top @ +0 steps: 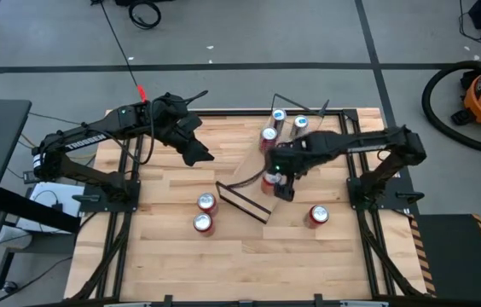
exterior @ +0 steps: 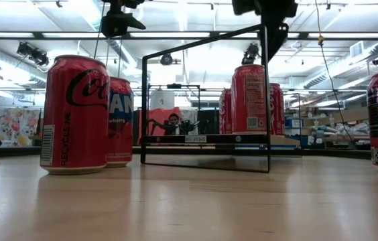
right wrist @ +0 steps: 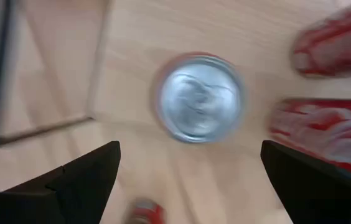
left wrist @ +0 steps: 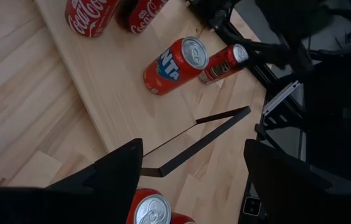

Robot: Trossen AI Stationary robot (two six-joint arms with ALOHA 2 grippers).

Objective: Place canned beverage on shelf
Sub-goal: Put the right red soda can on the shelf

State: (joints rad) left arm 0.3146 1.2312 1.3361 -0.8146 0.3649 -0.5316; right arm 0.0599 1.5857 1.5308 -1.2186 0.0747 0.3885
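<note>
Now the shelf (top: 253,175) holds 5 cans (top: 269,136); right end effector (top: 281,183) spread above.

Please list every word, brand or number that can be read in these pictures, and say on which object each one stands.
"RECYCLE ME": down the side of the front red can, low view.
"Co", start of a script logo: same can.
"AN", white on blue: the can behind it.
"NT", white on blue: the tilted red can, left wrist view.
"Coca" script, partly cut off: can at the picture's edge.
Barcodes and small print: too small to read.
</note>
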